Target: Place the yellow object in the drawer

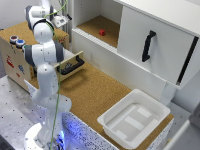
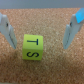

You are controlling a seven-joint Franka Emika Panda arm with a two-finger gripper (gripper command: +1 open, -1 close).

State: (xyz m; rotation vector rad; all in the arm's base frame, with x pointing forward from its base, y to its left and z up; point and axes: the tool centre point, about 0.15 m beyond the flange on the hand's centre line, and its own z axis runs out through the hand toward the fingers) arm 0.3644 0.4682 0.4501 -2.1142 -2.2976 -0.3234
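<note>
In the wrist view a yellow cube (image 2: 33, 47) with black letters lies on a cork surface. My gripper (image 2: 40, 36) is open above it, and the cube sits between the two fingers (image 2: 6, 31), nearer one of them, touching neither. In the exterior view the gripper (image 1: 61, 21) hangs over the top of the small wooden box (image 1: 15, 60); the cube is hidden there behind the arm. The light plywood drawer (image 1: 70, 62) with a black bar handle (image 1: 73, 65) stands pulled out of the box.
A white cabinet with a red block (image 1: 102, 32) on its shelf and a door with a black handle (image 1: 148, 45) stands at the back. A white plastic tub (image 1: 134, 117) sits on the cork table. Three round caps (image 1: 16, 41) rest on the box.
</note>
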